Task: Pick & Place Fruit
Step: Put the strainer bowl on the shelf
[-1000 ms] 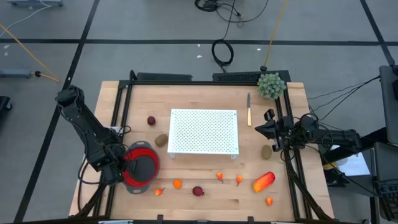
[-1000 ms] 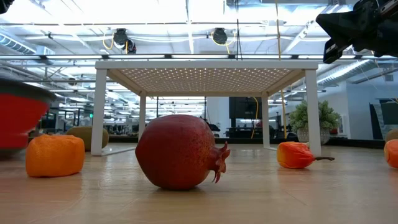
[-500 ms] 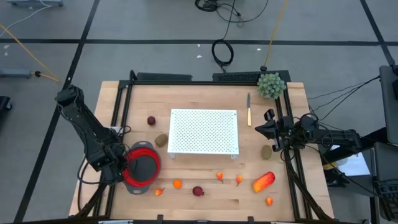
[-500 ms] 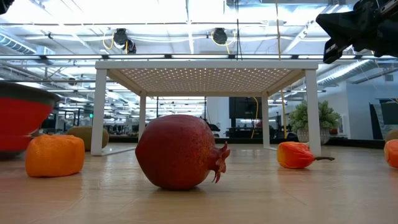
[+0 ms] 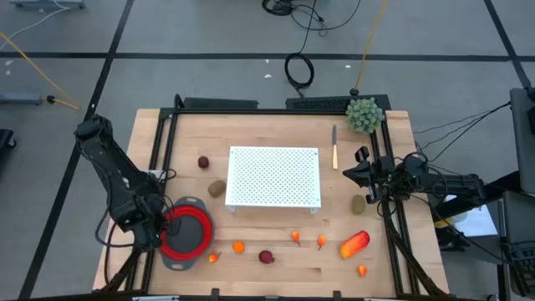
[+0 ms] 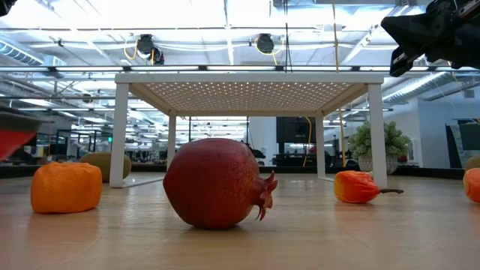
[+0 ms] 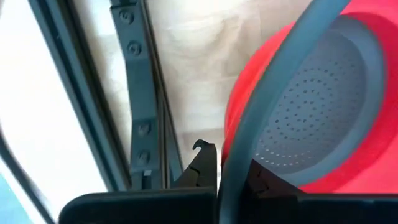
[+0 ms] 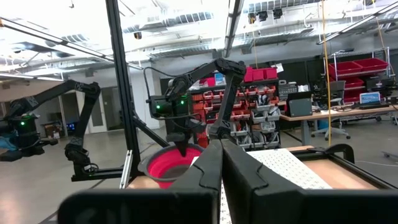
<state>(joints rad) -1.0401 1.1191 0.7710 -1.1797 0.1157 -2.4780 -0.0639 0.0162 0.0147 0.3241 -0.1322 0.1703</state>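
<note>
The left tool (image 5: 160,227) is clamped shut on the grey rim of a red colander (image 5: 185,233) at the near-left corner of the tabletop (image 5: 276,259); in the left wrist view the dark fingers (image 7: 202,169) pinch that rim, with the perforated grey inside of the colander (image 7: 323,118) beyond them. In the low view only a red edge of it (image 6: 13,139) shows at the left, raised off the wood. The right tool (image 5: 353,174) hangs above the right side of the tabletop, its fingers (image 8: 214,168) pressed together and holding nothing.

The fruit lies scattered on the wood, none of it in the colander. Just beside the colander is a tiny orange bit (image 5: 214,257), then an orange piece (image 5: 238,247) and a dark red pomegranate (image 5: 266,257), which fills the middle of the low view (image 6: 216,182). Farther right come two small orange bits (image 5: 296,237) (image 5: 321,242), the larger red-orange oblong (image 5: 354,244) and one more orange bit (image 5: 362,270) near the front edge. A brown kiwi (image 5: 217,188) rests by the left side of a white perforated stand (image 5: 275,177) in the middle of the tabletop, and a dark red ball (image 5: 203,162) lies beyond it. A second kiwi (image 5: 359,203) sits below the right tool.

At the far right, a wooden-handled knife (image 5: 334,146) lies next to a green bushy ball (image 5: 364,114).
</note>
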